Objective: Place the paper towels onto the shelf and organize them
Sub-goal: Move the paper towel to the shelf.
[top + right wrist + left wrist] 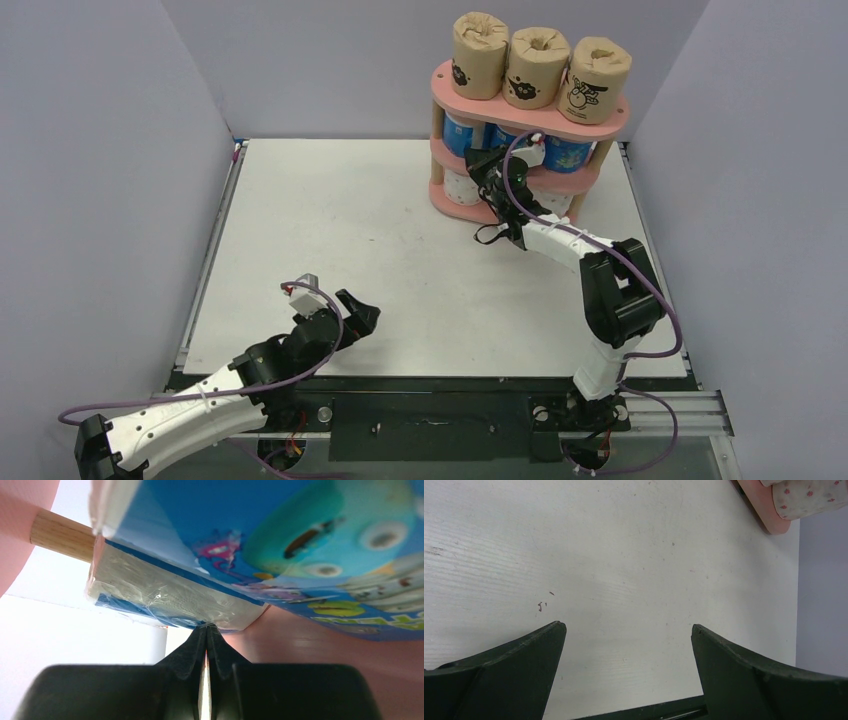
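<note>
Pink and three-tiered, the shelf [600, 127] stands at the upper right of the overhead view on the white tabletop [400, 220]. Three brown paper towels [537, 68] stand upright in a row on its top board, with blue ones [568, 153] on the middle board and white pink-dotted ones [459, 186] at the bottom. The right hand [480, 165] reaches into the middle tier with its fingers pressed together, tips pinching the lower edge of a blue roll's wrapper, while at lower left the left hand [335, 300] hangs low over the tabletop, spread wide and holding nothing.
</note>
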`<state>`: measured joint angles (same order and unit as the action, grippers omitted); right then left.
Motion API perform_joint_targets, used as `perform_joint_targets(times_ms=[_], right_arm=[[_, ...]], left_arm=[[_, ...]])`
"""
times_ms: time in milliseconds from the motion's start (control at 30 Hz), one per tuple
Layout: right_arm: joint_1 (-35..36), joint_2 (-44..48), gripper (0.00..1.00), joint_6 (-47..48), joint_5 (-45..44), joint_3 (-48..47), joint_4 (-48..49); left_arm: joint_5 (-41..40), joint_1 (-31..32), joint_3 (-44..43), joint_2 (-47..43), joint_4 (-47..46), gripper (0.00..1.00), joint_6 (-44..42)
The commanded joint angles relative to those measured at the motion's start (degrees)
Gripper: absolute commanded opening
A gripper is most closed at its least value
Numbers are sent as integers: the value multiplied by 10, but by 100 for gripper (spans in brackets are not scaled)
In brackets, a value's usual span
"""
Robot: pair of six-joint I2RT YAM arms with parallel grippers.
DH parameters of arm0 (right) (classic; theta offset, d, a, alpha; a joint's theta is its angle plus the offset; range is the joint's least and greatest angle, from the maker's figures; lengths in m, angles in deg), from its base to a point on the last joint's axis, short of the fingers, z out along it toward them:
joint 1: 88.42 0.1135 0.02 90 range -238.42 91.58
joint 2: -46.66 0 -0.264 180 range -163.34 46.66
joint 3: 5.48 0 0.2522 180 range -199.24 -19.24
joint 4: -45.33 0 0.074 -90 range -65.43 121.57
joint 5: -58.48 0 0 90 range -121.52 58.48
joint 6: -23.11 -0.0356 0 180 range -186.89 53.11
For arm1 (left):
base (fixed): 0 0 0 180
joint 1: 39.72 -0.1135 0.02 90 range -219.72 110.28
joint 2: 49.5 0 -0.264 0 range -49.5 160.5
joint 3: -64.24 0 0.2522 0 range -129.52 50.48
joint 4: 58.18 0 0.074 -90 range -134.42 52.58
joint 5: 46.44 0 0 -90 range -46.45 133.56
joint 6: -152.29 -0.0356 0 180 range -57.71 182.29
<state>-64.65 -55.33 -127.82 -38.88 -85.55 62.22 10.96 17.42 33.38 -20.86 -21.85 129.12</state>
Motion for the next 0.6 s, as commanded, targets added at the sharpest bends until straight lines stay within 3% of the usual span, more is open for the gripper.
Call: perform_joint_targets(times_ms=[0, 233, 433, 567], right_arm=[[-1, -10, 0, -6, -16, -38, 7], [0, 1, 0, 2, 14, -19, 32], [3, 91, 0, 29, 62, 45, 48], [11, 161, 13, 67, 127, 94, -17]], left_arm=[[-11, -4, -10, -6, 2, 96, -6], [-12, -4, -12, -7, 5, 96, -6], [-18, -4, -15, -11, 13, 96, -8], [-24, -3, -21, -16, 20, 96, -17]])
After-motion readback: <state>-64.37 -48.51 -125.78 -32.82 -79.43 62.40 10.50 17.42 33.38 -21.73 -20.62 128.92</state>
